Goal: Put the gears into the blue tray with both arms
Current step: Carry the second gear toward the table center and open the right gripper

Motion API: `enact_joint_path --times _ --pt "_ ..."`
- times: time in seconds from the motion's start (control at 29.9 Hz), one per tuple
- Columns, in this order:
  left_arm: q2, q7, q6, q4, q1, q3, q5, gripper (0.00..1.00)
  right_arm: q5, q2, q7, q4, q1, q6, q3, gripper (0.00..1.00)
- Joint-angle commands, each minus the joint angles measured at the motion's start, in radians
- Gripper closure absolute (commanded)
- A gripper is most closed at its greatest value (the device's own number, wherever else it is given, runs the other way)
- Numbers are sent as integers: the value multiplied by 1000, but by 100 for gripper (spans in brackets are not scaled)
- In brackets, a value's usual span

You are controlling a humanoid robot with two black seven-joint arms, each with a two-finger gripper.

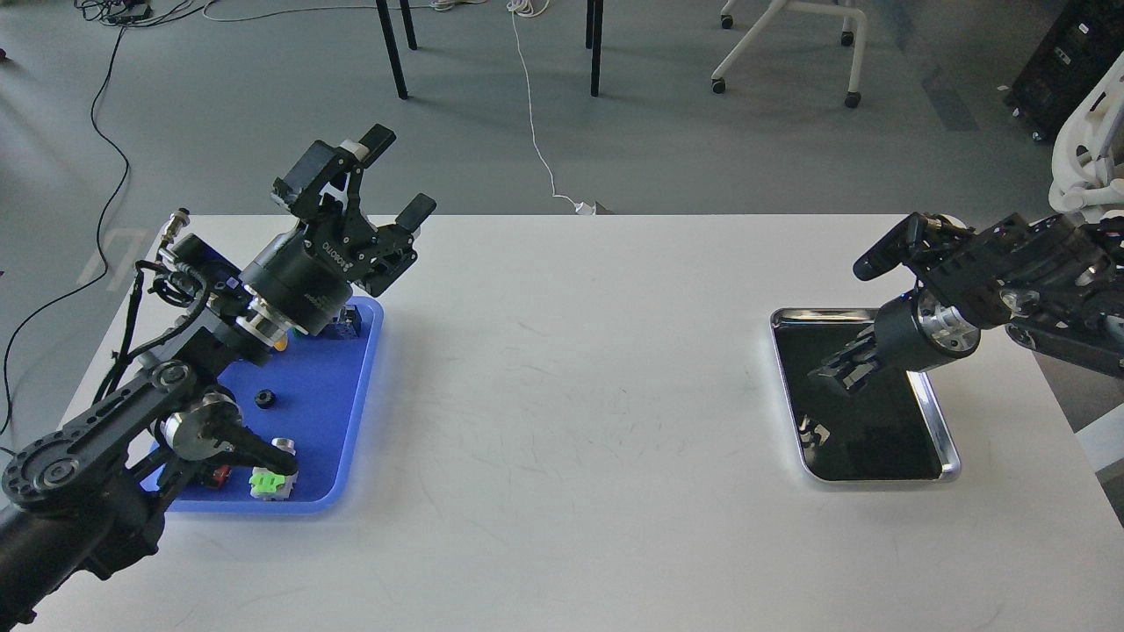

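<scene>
The blue tray [338, 421] lies at the table's left side. One small black gear [264, 398] rests on its floor. My left gripper [399, 175] hangs open and empty in the air above the tray's far right corner, fingers pointing up and away. My right gripper [832, 375] hovers over the shiny metal-rimmed dark tray [825, 312] at the right. Its dark fingers merge with the dark tray floor, so I cannot tell whether they are shut or hold a gear.
The blue tray also holds a green push-button [268, 482], a red one [217, 475] and a blue one [349, 320], partly hidden by my left arm. A small pale mark [812, 432] shows on the dark tray's floor. Chairs and cables lie beyond the table.
</scene>
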Motion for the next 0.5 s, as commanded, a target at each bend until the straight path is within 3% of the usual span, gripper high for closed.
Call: enact_joint_path --times 0.0,0.2,0.47 --pt "-1 0 0 0 0 -1 1 2 118 97 0 19 36 5 -9 82" --pt "0 1 0 -2 0 -12 1 2 215 302 0 -40 27 -23 -49 82" --pt "0 2 0 -2 0 -15 1 2 347 499 0 -96 -13 -178 -135 82"
